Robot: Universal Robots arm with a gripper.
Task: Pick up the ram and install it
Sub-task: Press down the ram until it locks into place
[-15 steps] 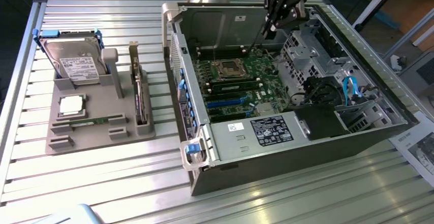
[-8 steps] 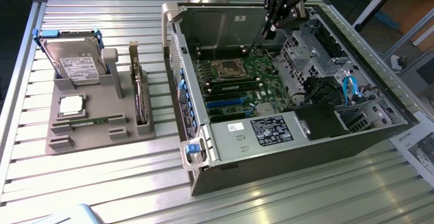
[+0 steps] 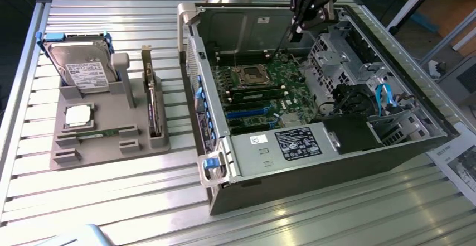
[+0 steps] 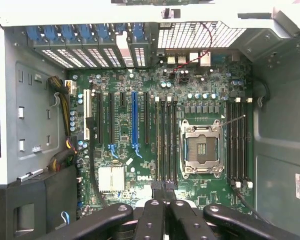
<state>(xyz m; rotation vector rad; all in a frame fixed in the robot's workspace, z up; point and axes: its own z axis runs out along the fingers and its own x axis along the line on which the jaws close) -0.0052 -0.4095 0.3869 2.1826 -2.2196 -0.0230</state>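
A ram (image 3: 98, 133) lies as a thin green stick in the front of the grey holder (image 3: 111, 145), on the exterior view's left, far from my gripper. My gripper (image 3: 296, 33) hangs over the open computer case (image 3: 327, 162), above the right-hand part of the motherboard (image 3: 268, 90) in the exterior view. In the wrist view its black fingers are pressed together, and the gripper (image 4: 165, 192) sits over one end of the dark memory slots (image 4: 166, 140) beside the processor socket (image 4: 200, 148). I see nothing held between the fingers. I cannot tell whether a stick sits in those slots.
The holder also carries a hard drive (image 3: 78, 67), a square silver processor (image 3: 78, 115) and an upright expansion card (image 3: 153, 106). Inside the case, a drive cage (image 3: 335, 51), a power supply (image 3: 290, 145) and cables (image 3: 383, 98) crowd the exterior view's right.
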